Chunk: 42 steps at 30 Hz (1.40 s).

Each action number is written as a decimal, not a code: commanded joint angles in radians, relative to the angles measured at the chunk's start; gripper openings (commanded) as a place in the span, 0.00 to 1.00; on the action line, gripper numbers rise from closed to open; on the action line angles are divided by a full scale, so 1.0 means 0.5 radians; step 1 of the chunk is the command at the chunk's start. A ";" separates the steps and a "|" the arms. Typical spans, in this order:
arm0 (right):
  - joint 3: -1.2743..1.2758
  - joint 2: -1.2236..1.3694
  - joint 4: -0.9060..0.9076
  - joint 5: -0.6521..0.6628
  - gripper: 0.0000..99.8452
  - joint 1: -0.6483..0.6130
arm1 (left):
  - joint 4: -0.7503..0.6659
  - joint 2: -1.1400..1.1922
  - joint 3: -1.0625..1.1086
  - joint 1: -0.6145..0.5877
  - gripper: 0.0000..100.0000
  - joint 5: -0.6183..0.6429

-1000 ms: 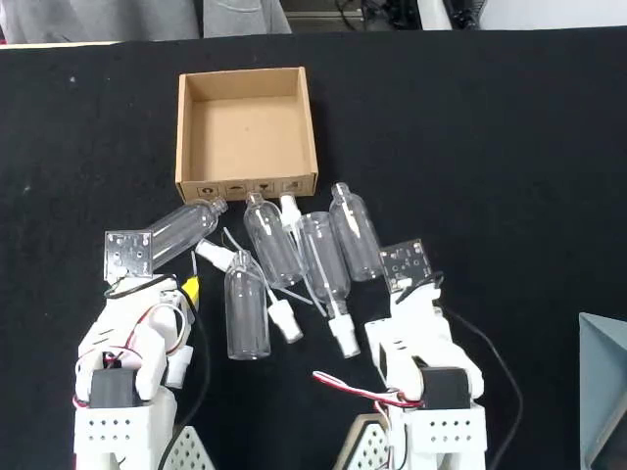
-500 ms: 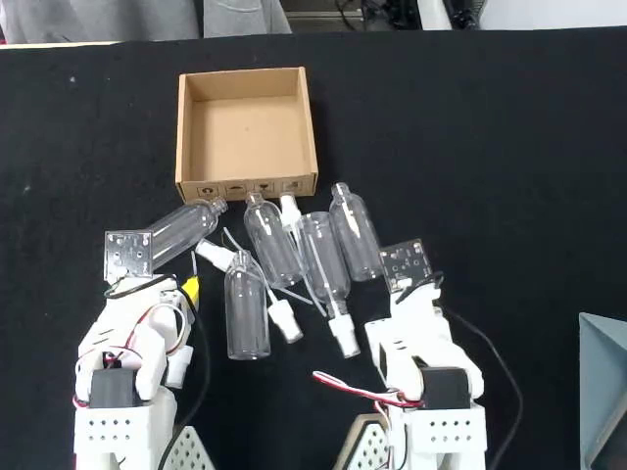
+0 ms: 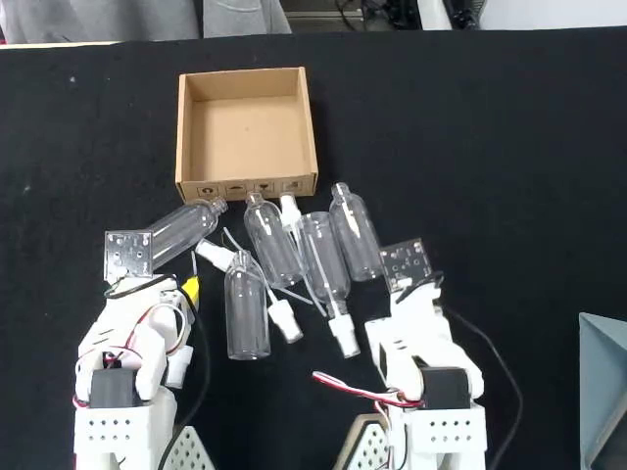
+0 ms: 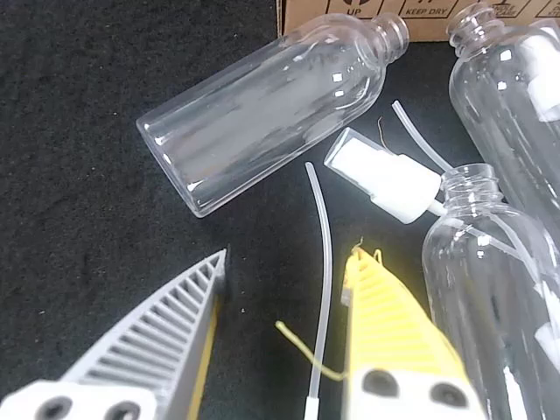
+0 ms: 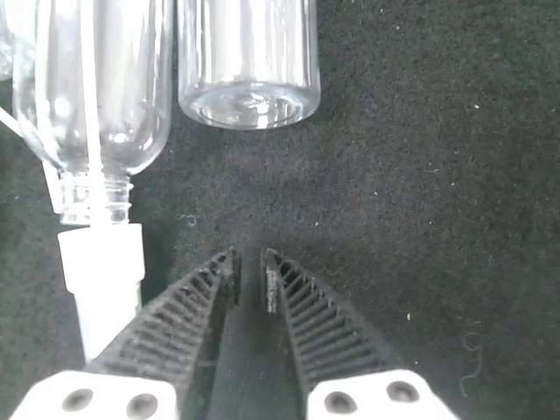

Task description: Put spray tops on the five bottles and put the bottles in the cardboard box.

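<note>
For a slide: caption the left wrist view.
Open left gripper straddling a thin tube, beside a spray top and uncapped bottles.

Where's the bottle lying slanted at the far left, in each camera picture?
High view: slanted bottle left of the cluster, neck toward the cardboard box.
Left wrist view: same bottle, beyond the open left tool.
Right wrist view: faces two other bottles.
Landmark: box's printed front, high and left wrist views.
</note>
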 commanded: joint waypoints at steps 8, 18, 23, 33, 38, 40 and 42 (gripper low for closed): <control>-0.152 -0.155 -0.144 0.018 0.01 0.064 | 0.009 -0.009 0.044 -0.011 0.20 0.000; -0.358 -0.155 -0.245 0.021 0.01 0.058 | 0.009 -0.009 0.044 -0.011 0.20 0.000; -0.364 -0.155 -0.405 0.021 0.01 0.061 | 0.009 -0.009 0.044 -0.011 0.20 0.000; -0.354 -0.155 -0.482 0.157 0.01 0.046 | 0.009 -0.009 0.044 -0.011 0.20 0.000; -0.345 -0.146 -0.463 0.028 0.01 0.049 | 0.009 -0.009 0.044 -0.011 0.20 0.000; -0.354 -0.155 -0.399 -0.015 0.01 0.052 | 0.009 -0.009 0.044 -0.011 0.20 0.000; -0.364 -0.155 -0.359 -0.028 0.01 0.052 | 0.009 -0.009 0.044 -0.011 0.20 0.000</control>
